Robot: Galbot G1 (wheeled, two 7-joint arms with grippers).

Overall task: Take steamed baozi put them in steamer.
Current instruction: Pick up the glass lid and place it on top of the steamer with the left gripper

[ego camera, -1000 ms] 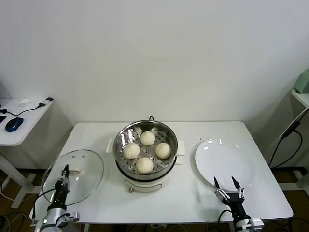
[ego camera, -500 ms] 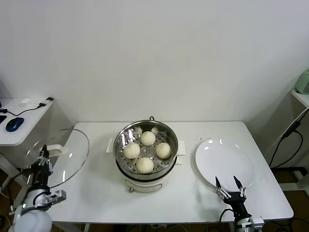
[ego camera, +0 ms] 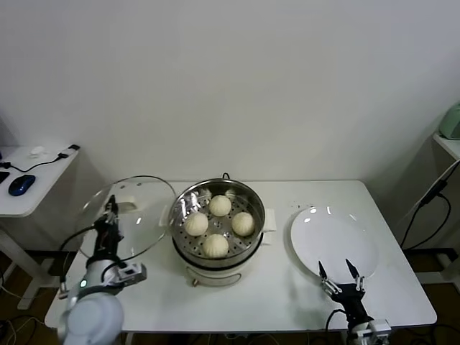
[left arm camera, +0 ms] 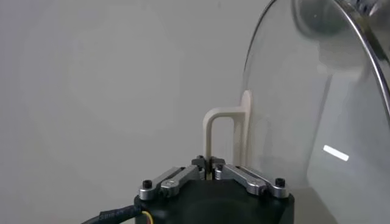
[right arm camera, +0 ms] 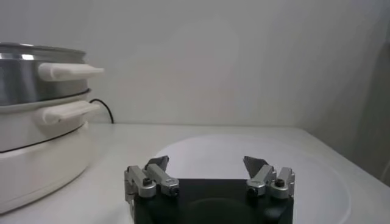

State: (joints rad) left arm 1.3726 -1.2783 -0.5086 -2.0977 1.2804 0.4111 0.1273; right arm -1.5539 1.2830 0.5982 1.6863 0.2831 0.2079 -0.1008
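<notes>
Four cream-white baozi (ego camera: pixel 220 205) sit on the perforated floor of the shiny steel steamer (ego camera: pixel 183 201) at the table's middle. My left gripper (ego camera: pixel 110 213) is shut on the cream handle (left arm camera: pixel 220 135) of the round glass lid (ego camera: pixel 133 215), holding it tilted in the air just left of the steamer. My right gripper (ego camera: pixel 336 270) is open and empty at the near edge of the bare white plate (ego camera: pixel 334 241). The steamer's side and handles (right arm camera: pixel 64 71) also show in the right wrist view.
A side table (ego camera: pixel 29 183) with a blue mouse (ego camera: pixel 21 184) stands at far left. A cable (ego camera: pixel 428 201) hangs at far right. The steamer's white base (ego camera: pixel 215 273) faces the table's front edge.
My left gripper has carried the glass lid from low at the table's left corner, up and rightward, to beside the steamer. The right gripper has barely moved.
</notes>
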